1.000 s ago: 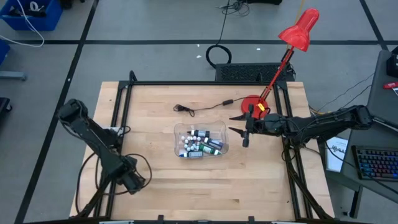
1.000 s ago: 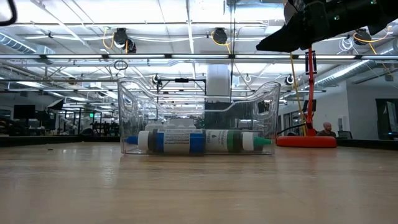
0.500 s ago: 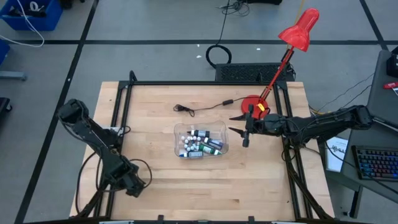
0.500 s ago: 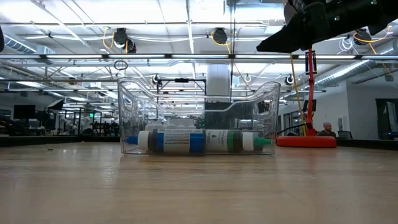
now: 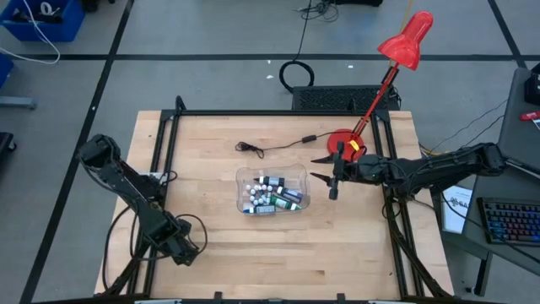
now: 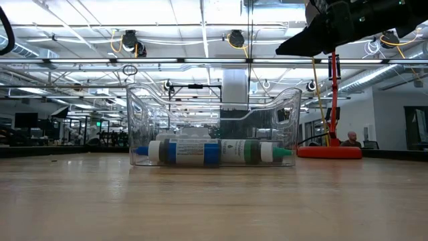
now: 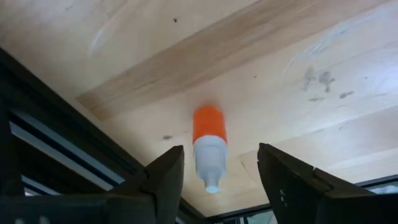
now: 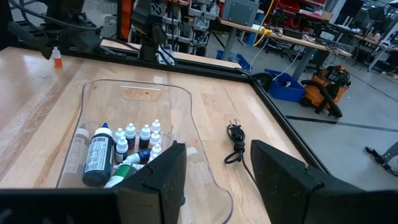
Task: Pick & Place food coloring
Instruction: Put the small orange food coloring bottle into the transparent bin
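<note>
Bottles of food coloring (image 5: 268, 197) lay inside the clear tub (image 5: 245, 180) at table centre. We saw one orange bottle (image 7: 208, 140) standing upright, cap toward the spread-fingered, empty left gripper (image 7: 214, 183) at seven o'clock. The right gripper (image 8: 214, 180), at three o'clock of the tub, gaped empty.

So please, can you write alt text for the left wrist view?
A small orange bottle with a white cap stands upright on the wooden table between the open fingers of the left gripper, close to the table's black edge frame.
</note>
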`<state>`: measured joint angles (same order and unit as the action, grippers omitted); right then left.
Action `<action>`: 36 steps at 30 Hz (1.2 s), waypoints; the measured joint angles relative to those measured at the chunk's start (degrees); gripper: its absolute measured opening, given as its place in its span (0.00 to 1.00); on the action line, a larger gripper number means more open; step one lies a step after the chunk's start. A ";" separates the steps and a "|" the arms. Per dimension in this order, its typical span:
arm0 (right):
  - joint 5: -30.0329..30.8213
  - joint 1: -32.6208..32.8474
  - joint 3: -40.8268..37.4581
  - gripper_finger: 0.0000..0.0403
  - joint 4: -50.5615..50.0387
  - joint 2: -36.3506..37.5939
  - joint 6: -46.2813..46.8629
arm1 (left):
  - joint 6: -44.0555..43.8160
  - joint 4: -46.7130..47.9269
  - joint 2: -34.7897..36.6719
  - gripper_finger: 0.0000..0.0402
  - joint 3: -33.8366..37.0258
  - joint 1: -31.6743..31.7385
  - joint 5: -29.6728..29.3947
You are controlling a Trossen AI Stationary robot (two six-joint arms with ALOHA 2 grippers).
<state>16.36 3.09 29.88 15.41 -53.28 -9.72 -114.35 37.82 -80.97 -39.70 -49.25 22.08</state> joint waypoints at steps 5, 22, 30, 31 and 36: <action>0.02 0.00 0.01 0.42 0.01 0.00 0.00 | 0.05 0.02 0.00 0.46 0.00 0.00 -0.08; 0.07 0.00 0.01 0.42 0.01 0.00 0.02 | 1.36 0.22 0.00 0.37 -0.04 0.00 -1.20; 0.04 0.00 0.01 0.42 0.01 0.00 0.02 | 1.82 0.40 0.00 0.28 -0.04 -0.02 -1.20; 0.07 0.00 0.01 0.42 0.01 0.00 0.02 | 2.20 0.57 0.00 0.26 -0.04 0.00 -1.21; 0.05 0.00 0.01 0.42 0.01 0.00 0.02 | 4.15 1.81 0.00 0.18 -0.13 0.00 -1.14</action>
<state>16.41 3.09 29.89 15.42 -53.28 -9.69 -110.21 39.64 -80.97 -39.83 -49.25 20.94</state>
